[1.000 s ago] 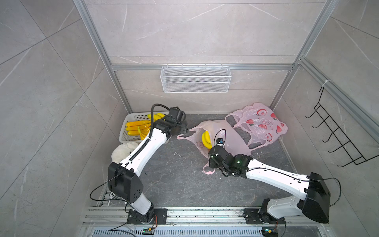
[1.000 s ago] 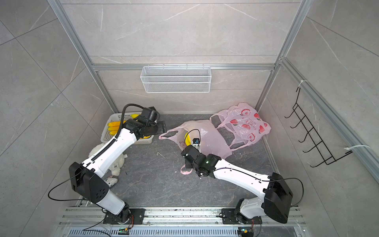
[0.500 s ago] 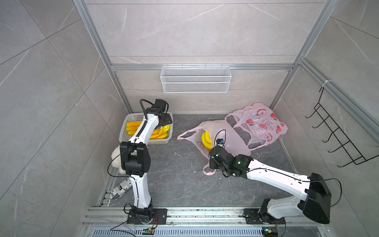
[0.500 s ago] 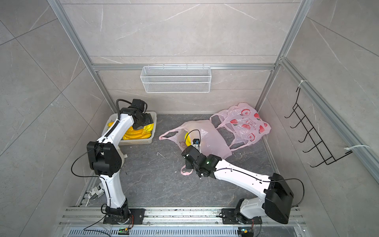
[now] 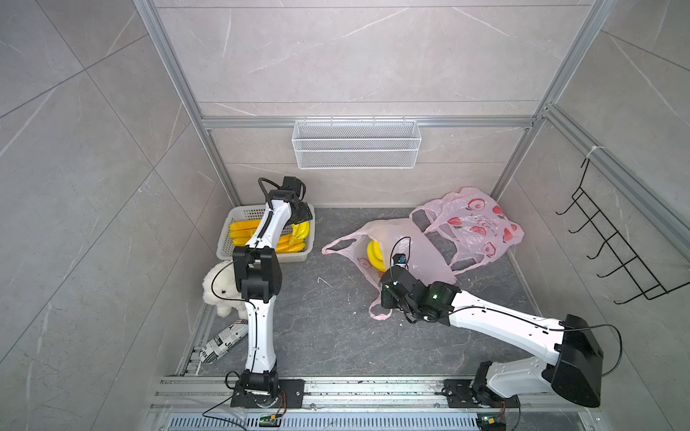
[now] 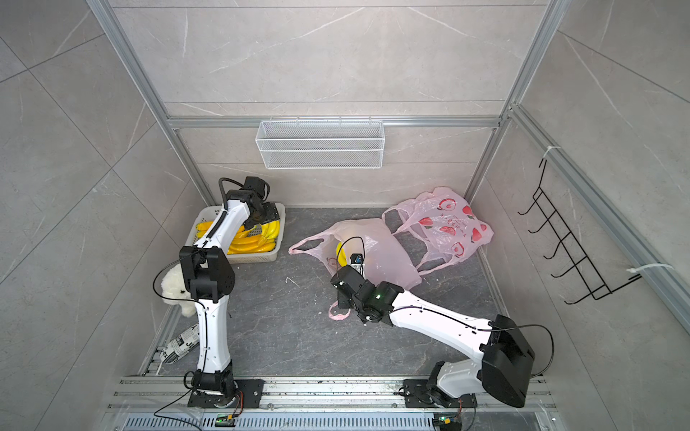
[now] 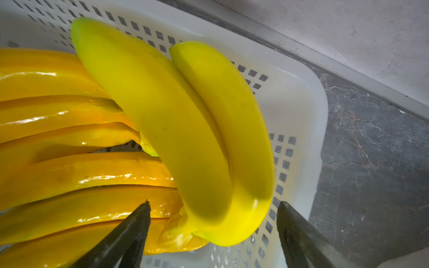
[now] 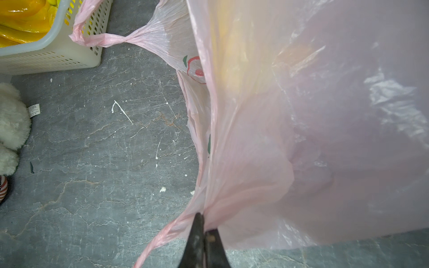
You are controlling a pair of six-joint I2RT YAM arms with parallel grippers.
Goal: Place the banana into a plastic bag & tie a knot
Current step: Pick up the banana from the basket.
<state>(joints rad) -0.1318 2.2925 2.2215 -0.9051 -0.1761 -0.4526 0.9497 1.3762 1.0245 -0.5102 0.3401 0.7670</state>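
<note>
Left claw hangs wide open over the top banana in the basket; I'd straddle its middle before closing. Right claw is clamped on the bag by its handle.

The left arm and right arm are wearing white shells with black joints; black cables are looping off both wrists; the left gripper is showing dark, scuffed fingers.

I see the translucent pink plastic bag lying rumpled on the floor, its mouth gaping, with one twisted handle trailing flat beside it. A yellow banana lies curved just inside that mouth, partly veiled by film.
</note>
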